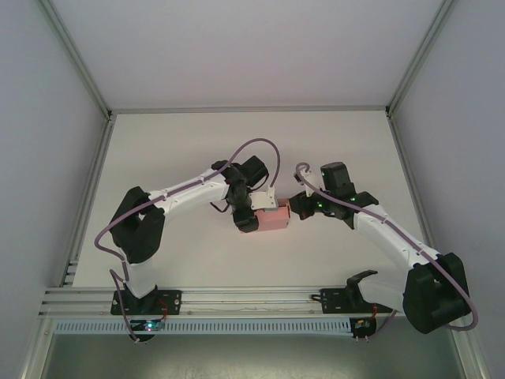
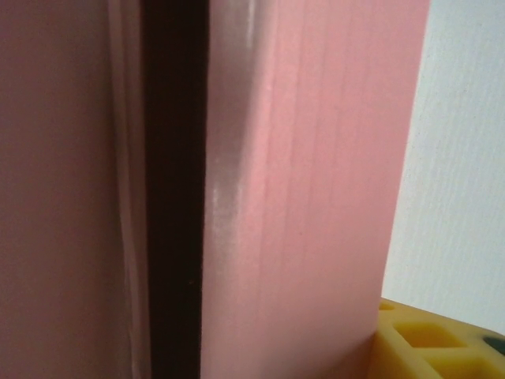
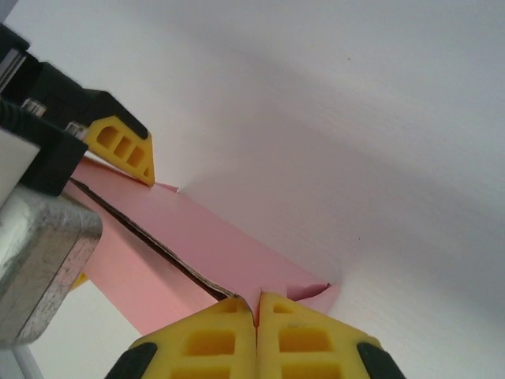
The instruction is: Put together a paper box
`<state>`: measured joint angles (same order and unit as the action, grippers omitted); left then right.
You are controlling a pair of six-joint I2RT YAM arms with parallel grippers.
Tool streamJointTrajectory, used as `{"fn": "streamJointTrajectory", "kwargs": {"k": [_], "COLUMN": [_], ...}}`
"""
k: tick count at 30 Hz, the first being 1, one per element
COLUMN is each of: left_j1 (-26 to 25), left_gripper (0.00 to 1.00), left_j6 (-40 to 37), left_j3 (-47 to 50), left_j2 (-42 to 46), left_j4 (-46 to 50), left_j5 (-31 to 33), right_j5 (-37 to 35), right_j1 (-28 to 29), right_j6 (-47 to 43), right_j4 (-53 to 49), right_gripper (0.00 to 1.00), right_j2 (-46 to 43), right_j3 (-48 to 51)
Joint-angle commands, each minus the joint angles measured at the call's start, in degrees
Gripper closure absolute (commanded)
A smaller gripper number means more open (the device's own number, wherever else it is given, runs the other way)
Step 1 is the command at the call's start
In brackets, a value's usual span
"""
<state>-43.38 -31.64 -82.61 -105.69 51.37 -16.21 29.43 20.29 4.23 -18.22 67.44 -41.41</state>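
The pink paper box (image 1: pixel 273 216) is lying near the middle of the white table (image 1: pixel 197 150), between the two arms. The left gripper (image 1: pixel 251 215) is meeting its left end and the right gripper (image 1: pixel 294 207) is touching its right end.

In the right wrist view, the right gripper (image 3: pixel 256 306) is keeping its yellow pads (image 3: pixel 304 339) pressed together. A thin edge of the paper box (image 3: pixel 197 245) is running into the line where they are meeting, so it is looking pinched there. One yellow finger (image 3: pixel 122 146) of the left gripper is pressing on the far side of the box.

In the left wrist view, two pink panels (image 2: pixel 316 197) are standing very close to the camera with a dark gap (image 2: pixel 173 197) between them. A yellow pad (image 2: pixel 430 339) is sitting against the right panel, so the left gripper is holding the box.
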Motion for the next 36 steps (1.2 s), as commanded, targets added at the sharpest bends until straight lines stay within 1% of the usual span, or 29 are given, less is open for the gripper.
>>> {"fn": "streamJointTrajectory", "kwargs": {"k": [1, 3, 5, 6, 10, 16, 19, 21, 22, 24, 27, 30, 33, 36], "left_j1": [0.1, 0.2, 0.2, 0.1, 0.2, -0.1, -0.4, -0.5, -0.6, -0.6, -0.7, -0.8, -0.9, -0.9], "left_gripper": [0.46, 0.51, 0.51, 0.53, 0.54, 0.56, 0.58, 0.58, 0.58, 0.58, 0.58, 0.57, 0.57, 0.57], "left_j6": [1.0, 1.5, 1.5, 1.6, 1.6, 2.3, 2.2, 2.2, 2.2, 2.2, 2.2, 2.4, 2.5, 2.6], "left_j3": [-2.1, -3.0, -3.2, -3.2, -3.0, -4.3, -4.3, -4.5, -4.4, -4.2, -4.2, -4.1, -4.0, -3.7], "left_j2": [-2.0, -2.7, -2.9, -2.9, -3.0, -4.2, -4.4, -4.6, -4.7, -4.6, -4.6, -4.5, -4.4, -4.3], "left_j4": [1.4, 2.0, 2.0, 1.9, 1.8, 2.6, 2.4, 2.5, 2.4, 2.3, 2.3, 2.2, 1.9, 1.8], "left_j5": [1.3, 1.4, 1.1, 1.1, 1.0, 2.4, 2.8, 2.8, 2.7, 2.7, 3.1, 3.1, 3.0, 3.0], "right_j5": [-1.8, -2.1, -3.2, -3.7, -2.5, 2.3, 4.4, 5.6, 4.0, -1.5, -6.5, -6.8, -5.4, -6.3], "right_j1": [1.6, 2.0, 2.7, 3.0, 3.1, 3.1, 3.1, 3.3, 3.4, 3.4, 3.3, 3.5, 3.9, 4.7], "right_j6": [9.3, 11.9, 13.0, 14.0, 16.5, 22.7, 24.4, 23.3, 22.2, 19.9, 16.9, 15.4, 15.8, 14.5], "right_j4": [-0.3, -1.3, -2.5, -2.6, -4.0, -4.4, -4.9, -5.0, -5.8, -8.3, -8.6, -5.3, 1.8, 8.0], "right_gripper": [1.0, 1.0, 1.0, 1.0, 1.0, 1.0, 1.0, 1.0, 1.0, 1.0, 1.0, 1.0, 1.0, 1.0], "right_j2": [-0.3, -0.5, -1.4, -1.8, -2.4, -1.9, -1.9, -2.2, -2.4, -2.7, -3.2, -3.4, -4.2, -5.9], "right_j3": [-1.7, -2.7, -3.6, -3.7, -4.4, -5.5, -6.2, -6.5, -6.5, -6.3, -4.6, -2.1, 2.0, 6.8]}}
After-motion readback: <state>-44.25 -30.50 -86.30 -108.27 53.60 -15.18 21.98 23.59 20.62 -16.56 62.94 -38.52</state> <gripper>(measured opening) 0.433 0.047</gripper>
